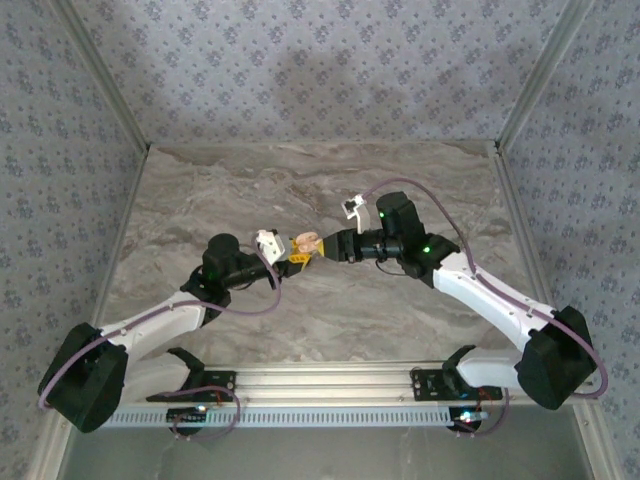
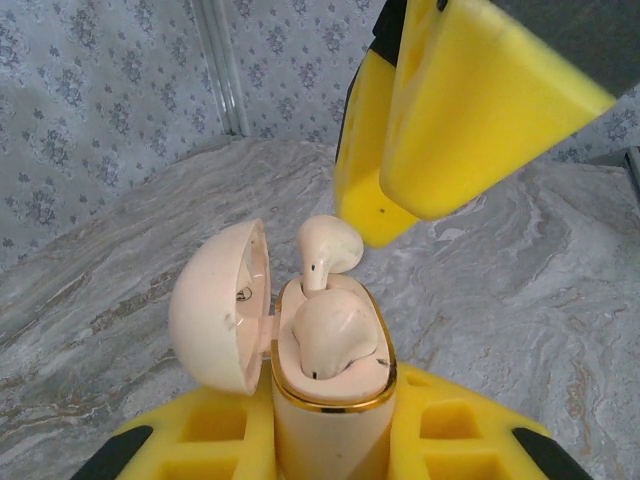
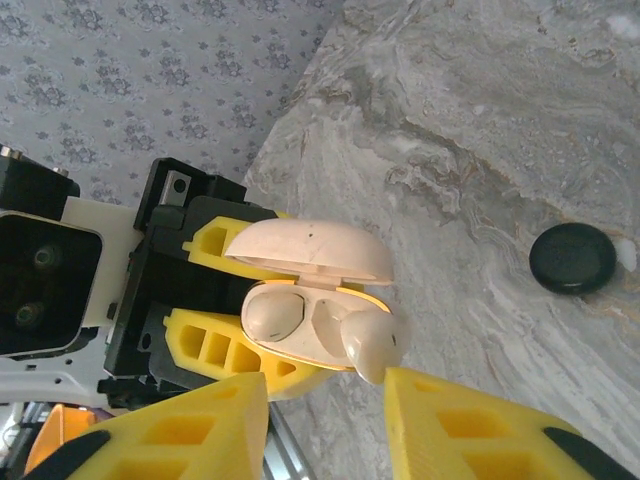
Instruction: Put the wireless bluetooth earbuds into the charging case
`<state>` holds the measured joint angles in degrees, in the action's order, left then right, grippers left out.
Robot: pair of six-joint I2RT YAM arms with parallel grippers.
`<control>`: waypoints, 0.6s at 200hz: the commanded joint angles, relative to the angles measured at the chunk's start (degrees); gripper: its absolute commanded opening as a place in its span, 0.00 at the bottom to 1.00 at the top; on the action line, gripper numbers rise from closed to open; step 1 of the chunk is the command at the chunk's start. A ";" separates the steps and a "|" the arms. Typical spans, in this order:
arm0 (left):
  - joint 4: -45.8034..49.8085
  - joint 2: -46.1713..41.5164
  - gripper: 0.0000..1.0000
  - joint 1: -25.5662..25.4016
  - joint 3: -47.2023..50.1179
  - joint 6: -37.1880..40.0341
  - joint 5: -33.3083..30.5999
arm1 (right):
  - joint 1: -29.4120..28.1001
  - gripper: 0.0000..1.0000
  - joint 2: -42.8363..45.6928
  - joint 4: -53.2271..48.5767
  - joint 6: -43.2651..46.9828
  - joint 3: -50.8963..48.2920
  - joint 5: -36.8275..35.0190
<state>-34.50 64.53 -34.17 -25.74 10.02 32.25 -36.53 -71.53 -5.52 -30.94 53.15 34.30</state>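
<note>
The wireless bluetooth earbuds (image 2: 330,300) are both at the charging case (image 3: 310,300), which is held up off the tabletop (image 1: 300,190) between the two arms. The left fingers (image 1: 296,259) are clamped on the case's lower body, with the lid (image 2: 215,305) swung open to one side and the mouth turned toward the right arm.

One earbud (image 2: 335,335) lies fully down in its pocket. The other earbud (image 2: 328,245) has only its stem in its pocket, and its rounded head stands up above the gold rim, leaning a little.

The right fingers (image 1: 325,247) are the nearer ones to that raised earbud, sitting just beyond it along the line of the case's long axis. They are apart, with nothing gripped between them. In the right wrist view the earbud's head lies just beside the tip of one finger, but I cannot tell whether they actually touch.

The job looks nearly done. What remains is probably a short press straight down the stem's axis into the pocket.

The earbuds and case share a pale, glossy beige-pink, smooth and rounded, so likely slippery. A black disc (image 3: 572,258) lies on the tabletop, well apart.
</note>
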 commanded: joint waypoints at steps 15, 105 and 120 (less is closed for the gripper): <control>-1.71 -1.10 0.02 -0.04 -1.13 0.00 0.53 | -0.58 0.34 0.79 2.14 -0.60 -0.09 1.67; -1.53 -1.38 0.02 -0.04 -1.03 0.00 0.62 | -1.79 0.30 1.10 2.62 -0.81 -0.02 2.26; -1.45 -1.52 0.02 -0.02 -1.03 0.00 0.62 | -1.42 0.35 2.26 1.31 -0.14 -0.26 0.14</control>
<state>-34.50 64.49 -34.13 -25.74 10.00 32.10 -38.04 -71.50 -3.27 -31.29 53.12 35.57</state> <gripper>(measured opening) 0.226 0.319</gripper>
